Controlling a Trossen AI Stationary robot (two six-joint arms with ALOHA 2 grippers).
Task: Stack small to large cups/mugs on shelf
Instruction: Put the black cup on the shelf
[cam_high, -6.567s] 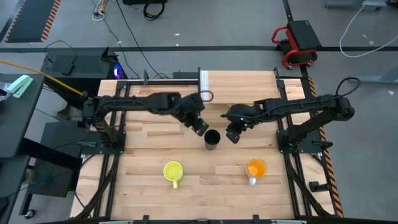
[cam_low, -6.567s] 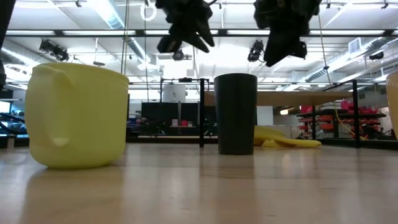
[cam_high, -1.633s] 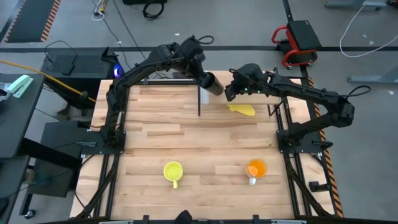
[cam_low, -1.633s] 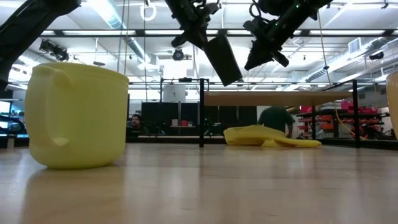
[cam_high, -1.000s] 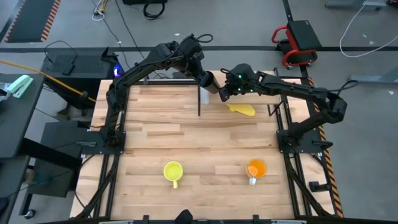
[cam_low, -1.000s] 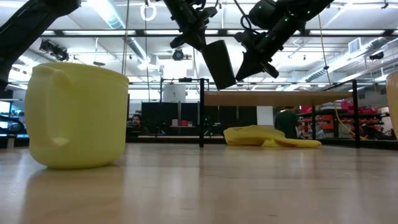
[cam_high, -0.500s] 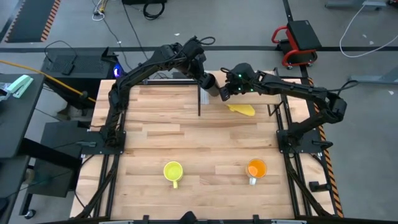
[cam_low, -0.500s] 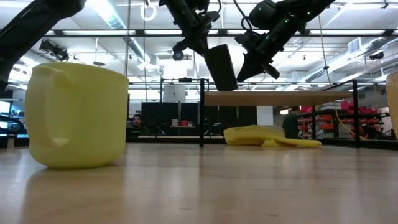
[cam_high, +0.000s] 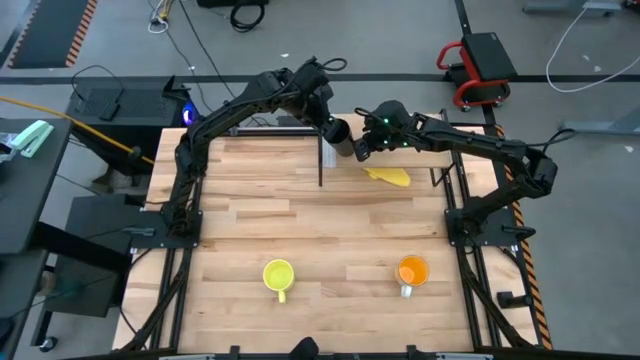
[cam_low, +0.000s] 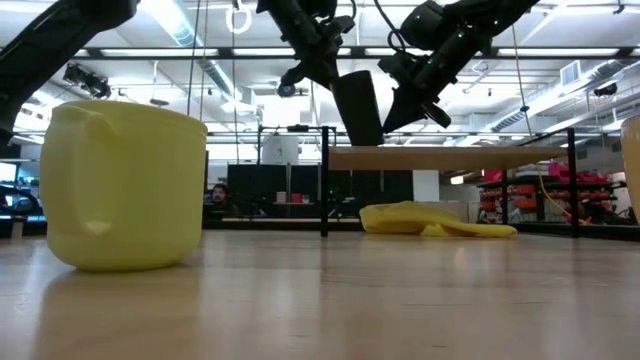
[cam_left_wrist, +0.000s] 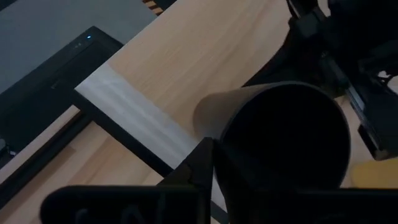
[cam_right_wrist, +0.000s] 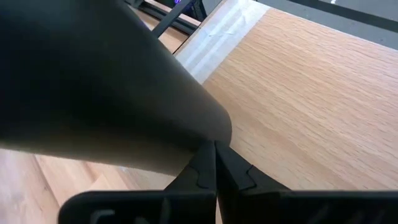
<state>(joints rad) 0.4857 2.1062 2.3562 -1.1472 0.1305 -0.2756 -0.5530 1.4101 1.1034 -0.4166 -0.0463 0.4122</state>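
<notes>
My left gripper (cam_high: 328, 122) is shut on the tall black cup (cam_high: 340, 133), above the white left end (cam_left_wrist: 137, 115) of the light-wood shelf (cam_high: 400, 135). In the low view the cup (cam_low: 358, 105) hangs tilted just above the shelf board (cam_low: 450, 157). My right gripper (cam_high: 358, 148) is shut, its tips right beside the cup's lower wall (cam_right_wrist: 214, 130). The yellow mug (cam_high: 278, 277) and the orange mug (cam_high: 411, 272) stand on their bases near the table's front edge. My left gripper holds the black cup by its rim (cam_left_wrist: 217, 146), coming from above at a slant. One finger (cam_left_wrist: 202, 165) lies outside the wall; the other is lost in the dark inside. The cup is lifted clear and tilted, mouth up, base toward the shelf. My right gripper's shut fingertips (cam_right_wrist: 211, 158) stand at the cup's wall near its base, coming from the table's right; I cannot tell whether they touch it.
A flat yellow floppy thing (cam_high: 388, 176) lies on the table under the shelf. Thin dark posts (cam_low: 323, 180) carry the shelf board. The middle of the tabletop (cam_high: 320, 220) lies between the shelf and the two mugs.
My left gripper has carried the black cup up and toward the table's back, closer to the shelf board and to my right gripper's tips. The cup now hangs tilted. My right gripper has kept its place beside it.
</notes>
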